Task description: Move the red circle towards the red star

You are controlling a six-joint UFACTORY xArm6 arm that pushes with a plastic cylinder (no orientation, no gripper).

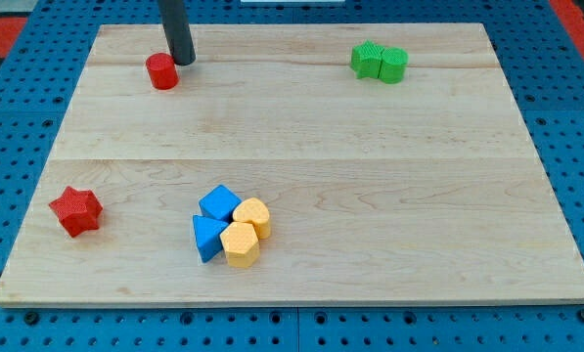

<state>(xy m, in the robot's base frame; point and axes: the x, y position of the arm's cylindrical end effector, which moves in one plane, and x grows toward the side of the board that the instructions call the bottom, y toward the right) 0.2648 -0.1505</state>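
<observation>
Red circle (161,71) sits upper left, my tip (184,62) seemingly touching its upper-right side, holding nothing. Best push steadily down-left toward the red star (75,210), staying centred.

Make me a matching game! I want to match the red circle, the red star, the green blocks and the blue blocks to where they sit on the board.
Things:
1. red circle
2. red star
3. green blocks
4. blue blocks

Places:
A. the view's top right
B. the view's bottom, touching the yellow blocks
C. the view's bottom left, alone
D. the view's top left, just left of my tip

Pairs: 1-D, 2-C, 3-A, 4-B
</observation>
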